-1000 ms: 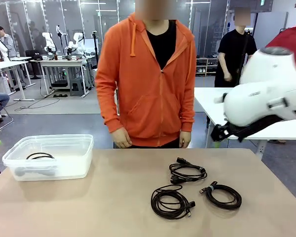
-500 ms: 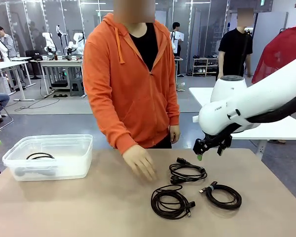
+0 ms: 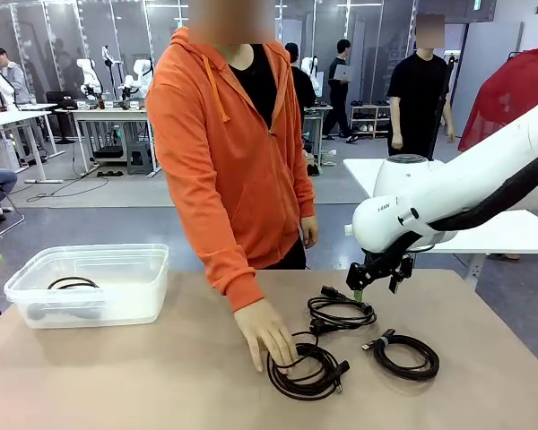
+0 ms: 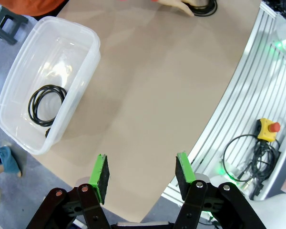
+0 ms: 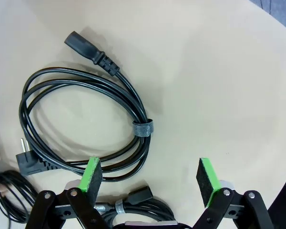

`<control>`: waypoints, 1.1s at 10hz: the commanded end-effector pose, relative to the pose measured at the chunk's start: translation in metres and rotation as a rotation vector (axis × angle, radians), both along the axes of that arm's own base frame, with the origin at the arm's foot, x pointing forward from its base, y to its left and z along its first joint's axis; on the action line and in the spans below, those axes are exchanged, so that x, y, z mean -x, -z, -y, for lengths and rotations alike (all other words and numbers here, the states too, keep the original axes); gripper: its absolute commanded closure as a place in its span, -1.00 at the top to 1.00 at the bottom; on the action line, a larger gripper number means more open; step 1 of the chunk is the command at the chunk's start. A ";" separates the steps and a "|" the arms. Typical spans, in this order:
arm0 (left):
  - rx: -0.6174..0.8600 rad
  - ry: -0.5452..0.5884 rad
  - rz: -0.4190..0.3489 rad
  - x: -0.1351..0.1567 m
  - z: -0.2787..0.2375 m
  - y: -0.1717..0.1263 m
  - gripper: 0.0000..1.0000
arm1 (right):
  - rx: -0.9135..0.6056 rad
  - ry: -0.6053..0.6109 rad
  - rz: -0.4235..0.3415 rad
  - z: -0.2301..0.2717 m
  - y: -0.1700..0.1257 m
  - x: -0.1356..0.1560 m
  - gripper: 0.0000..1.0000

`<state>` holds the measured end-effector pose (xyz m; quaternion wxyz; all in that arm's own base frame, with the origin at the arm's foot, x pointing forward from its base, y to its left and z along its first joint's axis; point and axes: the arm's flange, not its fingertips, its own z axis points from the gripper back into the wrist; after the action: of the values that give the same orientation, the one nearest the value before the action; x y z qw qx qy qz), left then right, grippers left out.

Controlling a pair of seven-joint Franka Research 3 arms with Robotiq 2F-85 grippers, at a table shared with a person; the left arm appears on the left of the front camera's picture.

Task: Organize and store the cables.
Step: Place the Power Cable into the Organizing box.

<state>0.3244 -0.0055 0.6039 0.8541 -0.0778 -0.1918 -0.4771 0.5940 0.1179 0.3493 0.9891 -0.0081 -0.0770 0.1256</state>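
Since the earlier frame, the person's hand [image 3: 267, 333] has come down onto the near coil [image 3: 307, 372] and nudged it slightly toward my left. My right end effector [image 3: 375, 285] has sunk a little lower over the power-cord coil [image 3: 341, 313].

By my count the job is about a quarter done. 1 stored coil [image 3: 72, 283] lies flat in the clear bin [image 3: 117, 309] at the left end of the surface [image 3: 161, 376]. 3 coils are left out on the right half, close together: the near coil under the person's fingers, the power-cord coil just behind it, and the third coil [image 3: 405, 354] to its right.

The right end effector hangs above the power-cord coil with its jaws spread wide and nothing between them. The left end effector [image 4: 141, 160] is also parted and empty, high over the bare surface beside the bin.

From the right wrist, the power-cord coil [image 5: 81, 124] is a flat oval bound by 1 grey strap [image 5: 143, 129]. In the front view its long axis runs roughly left to right across the surface. Its socket connector [image 5: 86, 47] sticks out on a short tail toward the far left, on the person's side. The wall plug [image 5: 31, 162] lies at the opposite side of the loop, nearest the hand. The pads line up across the strapped side, so I judge that is the likely grasp point.
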 end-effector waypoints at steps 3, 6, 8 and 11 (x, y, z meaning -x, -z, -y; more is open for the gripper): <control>-0.011 -0.016 0.002 0.000 0.001 -0.002 0.43 | 0.030 0.002 -0.018 -0.003 0.000 -0.008 1.00; -0.011 -0.016 0.002 0.000 0.001 -0.002 0.43 | -0.047 -0.021 -0.023 0.039 -0.026 0.012 1.00; -0.011 -0.016 0.002 0.000 0.001 -0.002 0.43 | -0.122 -0.032 0.012 0.054 -0.036 0.023 1.00; -0.011 -0.016 0.002 0.000 0.001 -0.002 0.43 | -0.142 -0.017 0.007 0.038 -0.017 0.003 1.00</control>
<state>0.3244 -0.0054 0.6039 0.8541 -0.0779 -0.1919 -0.4770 0.5815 0.0737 0.3777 0.9871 0.0496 -0.0842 0.1266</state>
